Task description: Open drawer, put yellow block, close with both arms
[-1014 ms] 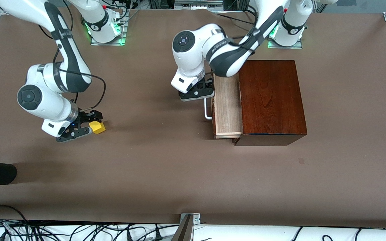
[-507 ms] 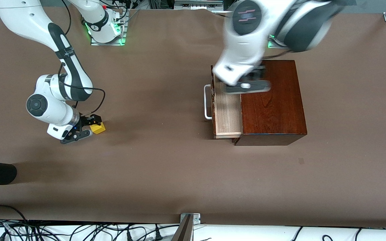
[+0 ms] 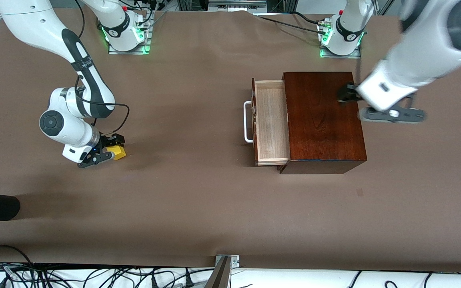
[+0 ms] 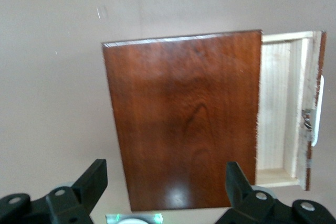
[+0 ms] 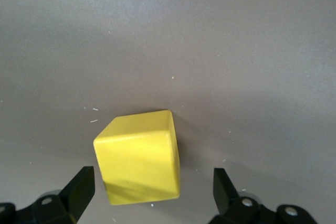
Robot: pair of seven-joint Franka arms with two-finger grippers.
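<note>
You have the drawer (image 3: 270,122) pulled out of the wooden box (image 3: 324,120), its pale tray bare and its white handle (image 3: 247,122) facing the right arm's end of the table. The yellow block (image 3: 117,152) sits on the table well apart from the box, toward that same end. Your right gripper (image 3: 99,151) is down at the block with its fingers spread, one on each side, not yet pinching it. The block looks light, rigid and smooth-faced, so take it squarely across two flat, opposite faces near the middle; it sits slightly turned between the fingers, so a corner grip could twist it. Your left gripper (image 4: 163,182) hangs above the box's edge, fingers spread, holding nothing.
</note>
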